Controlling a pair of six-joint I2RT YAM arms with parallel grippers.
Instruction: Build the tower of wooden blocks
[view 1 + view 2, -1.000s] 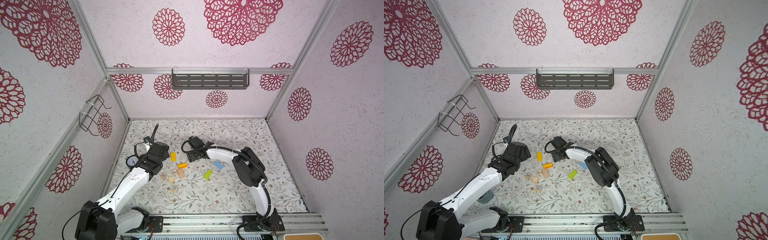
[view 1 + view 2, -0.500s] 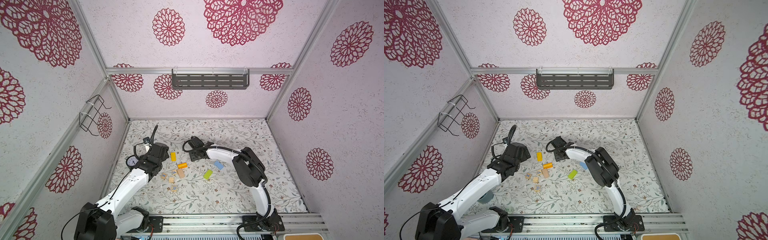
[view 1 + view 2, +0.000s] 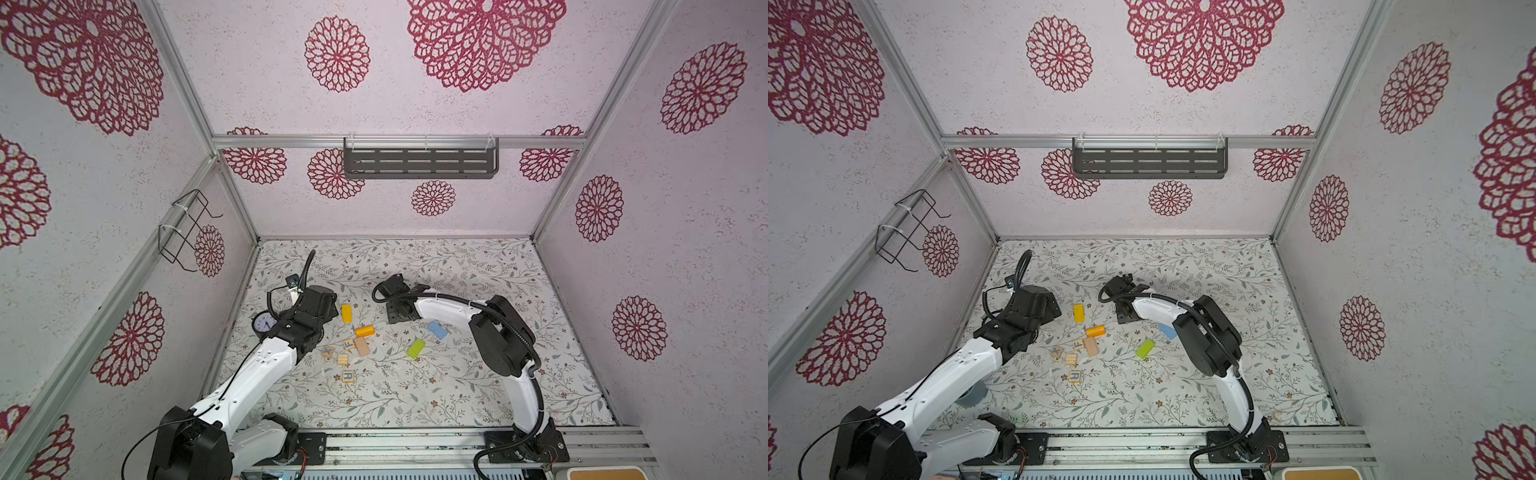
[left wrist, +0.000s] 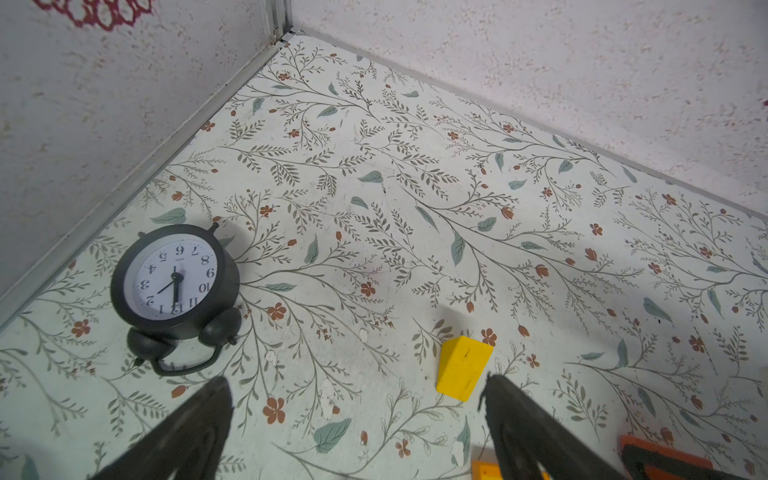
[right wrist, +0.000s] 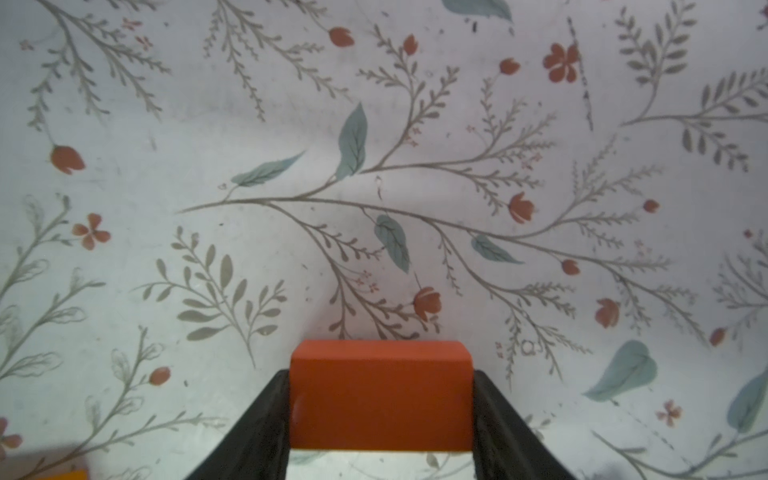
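Observation:
My right gripper (image 5: 381, 399) is shut on an orange block (image 5: 380, 395) just above the floral mat, left of the light blue block (image 3: 437, 329). In both top views the arm hides that orange block. My left gripper (image 4: 355, 380) hangs open over bare mat, with the yellow block (image 4: 461, 368) just off one fingertip (image 4: 498, 390). Loose on the mat lie an orange-yellow cylinder (image 3: 365, 331), a tan block (image 3: 361, 346), a lime green block (image 3: 416, 348) and lettered cubes (image 3: 348, 376). No tower is in view; every block lies singly.
A black alarm clock (image 4: 176, 282) lies on its back near the left wall, beside my left arm (image 3: 266, 365). The mat (image 3: 478, 390) is walled on three sides. A grey shelf (image 3: 419, 163) and a wire basket (image 3: 185, 232) hang on the walls.
The right gripper's jaws have narrowed onto the orange block. Both arms stay almost where they were, and the loose blocks have not moved.

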